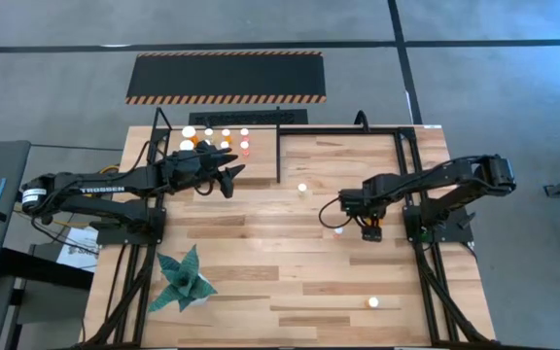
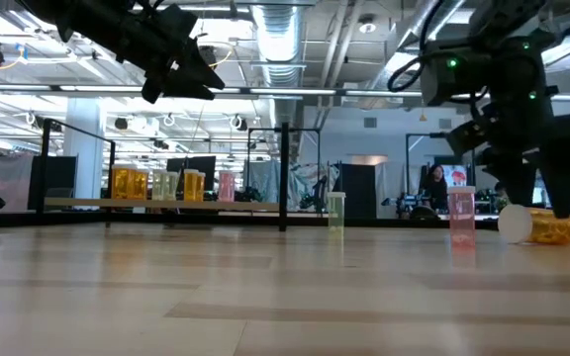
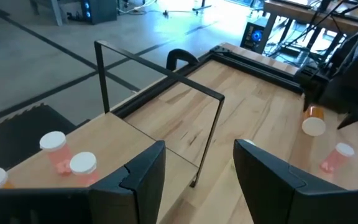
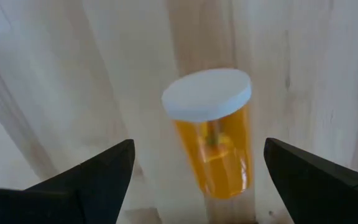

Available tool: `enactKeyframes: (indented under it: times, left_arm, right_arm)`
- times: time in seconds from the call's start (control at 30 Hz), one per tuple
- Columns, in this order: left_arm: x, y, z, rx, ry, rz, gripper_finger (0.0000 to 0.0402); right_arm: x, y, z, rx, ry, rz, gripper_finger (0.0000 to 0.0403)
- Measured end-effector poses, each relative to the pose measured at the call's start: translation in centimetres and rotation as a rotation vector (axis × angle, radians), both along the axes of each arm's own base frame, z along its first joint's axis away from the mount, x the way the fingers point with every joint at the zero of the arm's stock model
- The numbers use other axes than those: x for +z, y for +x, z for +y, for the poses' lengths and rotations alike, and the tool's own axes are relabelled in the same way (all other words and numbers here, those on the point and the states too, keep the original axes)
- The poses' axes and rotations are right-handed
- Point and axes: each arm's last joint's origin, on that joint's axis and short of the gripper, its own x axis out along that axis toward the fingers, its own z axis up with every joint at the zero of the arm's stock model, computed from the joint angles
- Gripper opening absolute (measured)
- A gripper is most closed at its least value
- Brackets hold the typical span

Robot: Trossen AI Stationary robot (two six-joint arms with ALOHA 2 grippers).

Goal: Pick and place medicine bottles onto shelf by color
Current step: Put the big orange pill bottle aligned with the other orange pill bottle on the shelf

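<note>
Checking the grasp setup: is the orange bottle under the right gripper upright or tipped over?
Tipped over. The orange bottle lies on its side on the table, cap facing sideways, between the right gripper's open jaws.

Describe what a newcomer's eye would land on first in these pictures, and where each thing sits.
First, the right gripper, jaws open, poised over an orange medicine bottle lying on its side on the wooden table. Next, the cluster of white-capped bottles standing in the shelf's far left corner, with the left gripper open beside them.
</note>
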Motion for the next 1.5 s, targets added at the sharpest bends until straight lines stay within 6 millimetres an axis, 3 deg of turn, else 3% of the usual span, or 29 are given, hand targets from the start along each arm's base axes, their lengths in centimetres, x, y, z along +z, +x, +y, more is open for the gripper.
enactKeyframes:
  times: [0.8,1.03,1.5]
  left_arm:
    - [0.0,0.0,0.0,0.001,-0.002,0.005,0.0176]
    - [0.0,0.0,0.0,0.001,-0.002,0.005,0.0176]
    - [-0.5,-0.2,0.0,-0.003,-0.003,0.063,0.0176]
  right_arm:
    - [-0.4,0.0,-1.5,-0.086,-0.024,-0.034,0.0379]
    - [-0.4,0.5,-1.8,-0.238,-0.028,-0.084,0.0379]
    - [-0.7,0.8,-2.0,-0.174,-0.028,-0.137,0.0379]
